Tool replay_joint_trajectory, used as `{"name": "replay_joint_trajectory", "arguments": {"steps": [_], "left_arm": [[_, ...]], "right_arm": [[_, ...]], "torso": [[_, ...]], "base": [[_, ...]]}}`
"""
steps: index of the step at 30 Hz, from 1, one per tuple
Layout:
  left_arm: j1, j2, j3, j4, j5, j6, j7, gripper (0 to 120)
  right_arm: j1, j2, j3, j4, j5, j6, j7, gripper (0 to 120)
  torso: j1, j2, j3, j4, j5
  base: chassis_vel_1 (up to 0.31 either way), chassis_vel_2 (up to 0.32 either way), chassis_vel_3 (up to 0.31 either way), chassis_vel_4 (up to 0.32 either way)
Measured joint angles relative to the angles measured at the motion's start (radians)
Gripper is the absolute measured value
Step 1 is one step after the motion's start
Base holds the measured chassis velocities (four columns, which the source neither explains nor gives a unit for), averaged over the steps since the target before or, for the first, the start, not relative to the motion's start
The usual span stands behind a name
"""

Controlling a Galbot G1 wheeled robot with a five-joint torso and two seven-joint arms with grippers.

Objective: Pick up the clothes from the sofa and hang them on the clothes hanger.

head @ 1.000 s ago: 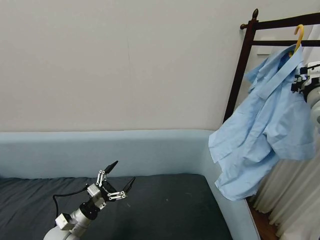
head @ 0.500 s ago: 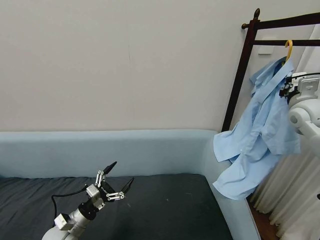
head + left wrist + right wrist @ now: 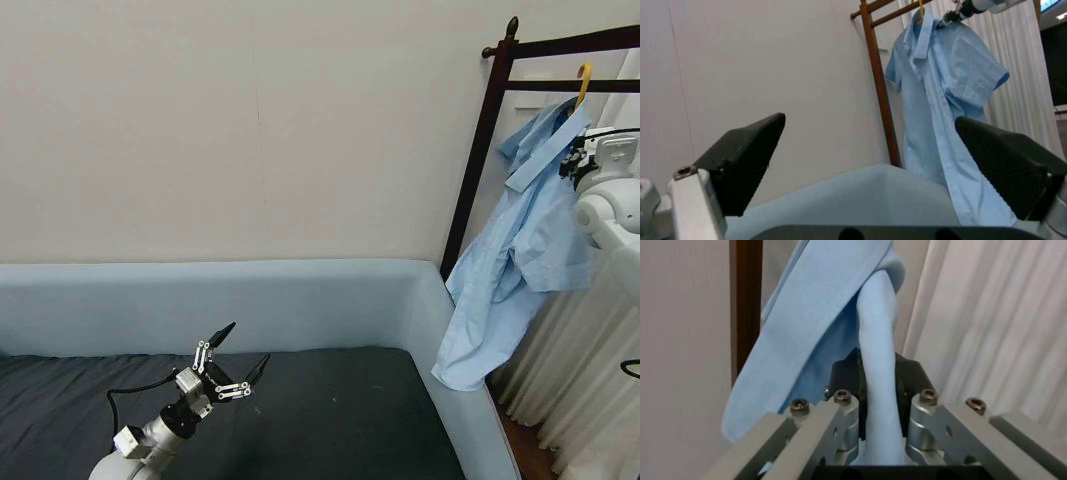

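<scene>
The right hand (image 3: pixel 878 382) is up by the rack (image 3: pixel 483 150), pinched on the blue shirt (image 3: pixel 520 240) just under its collar. The shirt hangs from a yellow hanger (image 3: pixel 582 78) whose hook is at the rail; whether it is seated I cannot tell. This looks like the hanging step. The next move calls for lowering until the hook bears, then letting go. The left hand (image 3: pixel 243 350) idles, spread, above the sofa (image 3: pixel 300 295).
</scene>
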Motion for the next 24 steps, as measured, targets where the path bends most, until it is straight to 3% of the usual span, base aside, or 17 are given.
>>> {"name": "replay_joint_trajectory", "arguments": {"steps": [12, 15, 18, 21, 23, 24], "left_arm": [[0.003, 0.000, -0.002, 0.004, 0.001, -0.001, 0.000, 100], [0.003, -0.002, -0.002, 0.004, 0.001, -0.002, 0.000, 100], [0.010, -0.014, -0.005, 0.005, 0.000, -0.004, 0.000, 100], [0.020, -0.024, -0.008, 0.003, -0.001, -0.004, -0.012, 100], [0.049, -0.073, -0.029, -0.024, -0.004, 0.018, -0.109, 100], [0.049, -0.073, -0.029, -0.024, -0.004, 0.018, -0.109, 100]], "right_arm": [[-0.023, 0.012, 0.012, -0.014, 0.022, -0.015, 0.007, 8], [-0.033, 0.010, 0.020, -0.003, 0.003, 0.010, -0.006, 13], [-0.086, 0.001, 0.043, 0.046, -0.116, 0.186, -0.016, 28], [-0.124, -0.011, 0.061, 0.087, -0.172, 0.269, -0.025, 34], [-0.228, -0.046, 0.112, 0.222, -0.227, 0.464, -0.048, 46], [-0.228, -0.046, 0.112, 0.222, -0.227, 0.464, -0.048, 46]], "torso": [[0.000, 0.000, 0.000, -0.0002, 0.0001], [0.000, 0.000, 0.000, -0.0004, 0.0005], [0.000, 0.000, 0.000, -0.0002, 0.0003], [0.000, 0.000, 0.000, -0.0002, 0.0005], [0.000, 0.000, 0.000, -0.0006, 0.0004], [0.000, 0.000, 0.000, -0.0006, 0.0004]], "base": [[0.000, 0.000, 0.000, 0.000], [0.000, 0.000, 0.000, 0.000], [0.000, 0.000, 0.000, 0.000], [0.000, 0.000, 0.000, 0.000], [0.000, 0.000, 0.000, 0.000], [0.000, 0.000, 0.000, 0.000]]}}
